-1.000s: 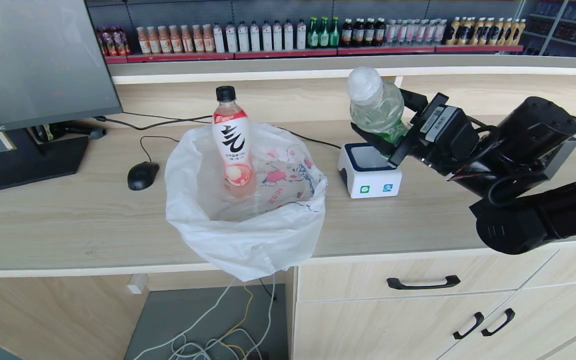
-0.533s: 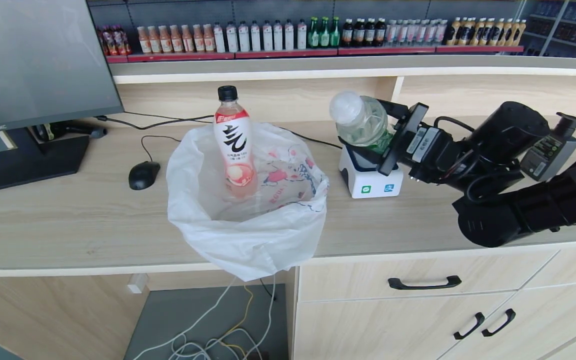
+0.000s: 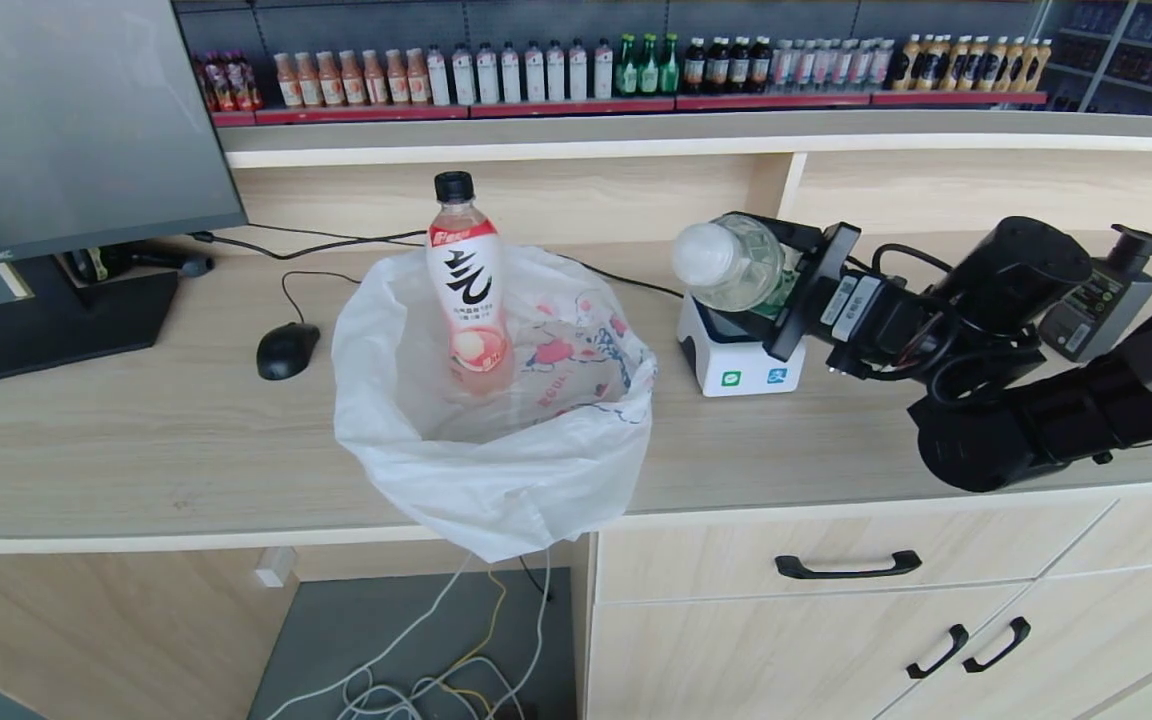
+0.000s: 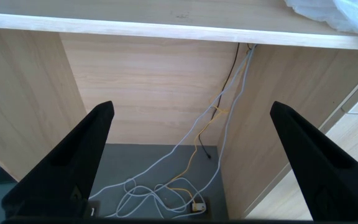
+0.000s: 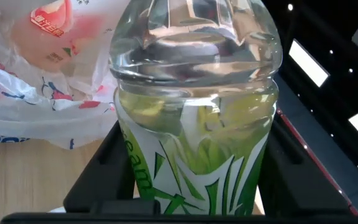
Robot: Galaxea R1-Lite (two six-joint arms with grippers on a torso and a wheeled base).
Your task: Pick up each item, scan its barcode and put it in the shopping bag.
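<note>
My right gripper (image 3: 774, 283) is shut on a clear bottle with a green label (image 3: 733, 262), tilted toward the bag with its cap end pointing left, held just above the white barcode scanner (image 3: 736, 362) on the counter. Up close, the green-label bottle (image 5: 197, 124) sits between the black fingers (image 5: 98, 180). A white shopping bag (image 3: 491, 420) stands open at the counter's front edge, with a pink drink bottle (image 3: 466, 285) upright inside it. My left gripper (image 4: 191, 162) hangs open in front of the counter, above the floor cables.
A monitor (image 3: 66, 120) on its stand is at the far left, with a black mouse (image 3: 286, 350) and cables beside it. A raised ledge runs along the back of the counter (image 3: 186, 440). Drawers with black handles (image 3: 846, 567) sit below on the right.
My right arm has come down and tipped the green-label bottle from nearly upright to leaning left, lower over the scanner. The bag and pink bottle have stayed put.
</note>
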